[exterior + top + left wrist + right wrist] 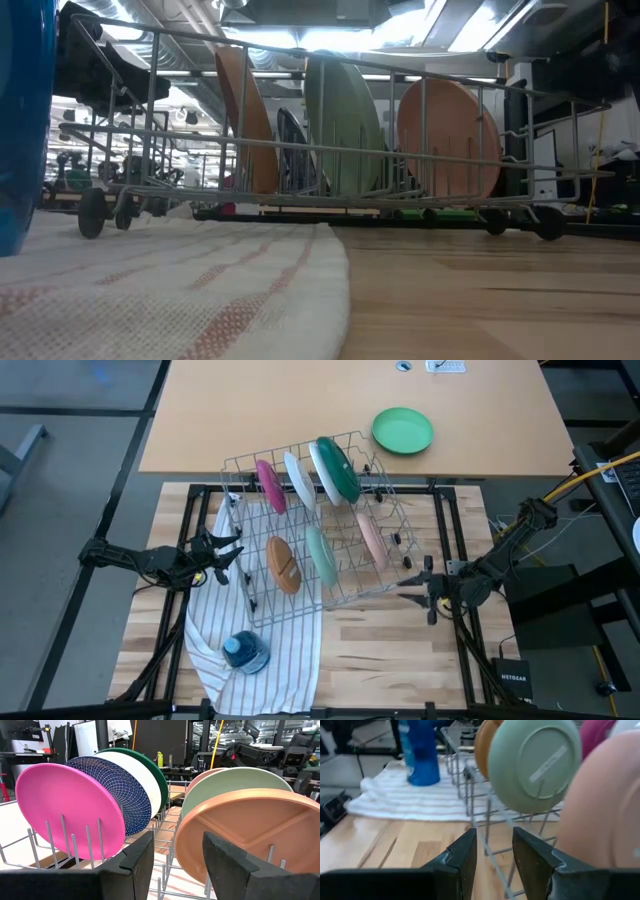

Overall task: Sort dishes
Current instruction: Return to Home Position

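Note:
Seven plates stand on edge between the prongs of a wire dish rack. The far row holds the magenta plate, the speckled blue plate, the white plate and the dark green plate. The near row holds the brown plate, the pale mint plate and the pale pink plate. My left gripper is open and empty at the rack's left side, facing the magenta and brown plates. My right gripper is open and empty at the rack's right side, facing the mint and pink plates.
The rack stands partly on a striped white towel. A small blue see-through container sits on the towel near the table's front. A vivid green plate lies flat on the tan table beyond the rack. Bare wood shows at the front right.

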Robot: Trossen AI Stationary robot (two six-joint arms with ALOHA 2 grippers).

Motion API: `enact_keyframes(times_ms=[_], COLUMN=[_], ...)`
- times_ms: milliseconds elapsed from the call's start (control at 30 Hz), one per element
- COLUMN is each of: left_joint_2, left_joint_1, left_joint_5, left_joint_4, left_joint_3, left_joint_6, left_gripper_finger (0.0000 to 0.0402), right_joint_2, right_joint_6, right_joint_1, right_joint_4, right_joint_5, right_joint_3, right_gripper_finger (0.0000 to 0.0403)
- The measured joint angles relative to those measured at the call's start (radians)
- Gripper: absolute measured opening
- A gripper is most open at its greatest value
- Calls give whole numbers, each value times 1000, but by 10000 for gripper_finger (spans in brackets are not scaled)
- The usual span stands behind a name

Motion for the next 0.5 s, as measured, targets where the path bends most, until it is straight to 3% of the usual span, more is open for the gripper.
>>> enact_keyframes(times_ms=[500], left_joint_2=[0], left_joint_1=[0], left_joint_5=[0], left_joint_4=[0], left_joint_3=[0], left_joint_6=[0], left_gripper_finger=[157], right_joint_2=[-153], right_joint_6=[0], right_joint_1=[-229], right_joint_4=[0], right_joint_5=[-37], right_joint_3=[1], right_gripper_finger=[129])
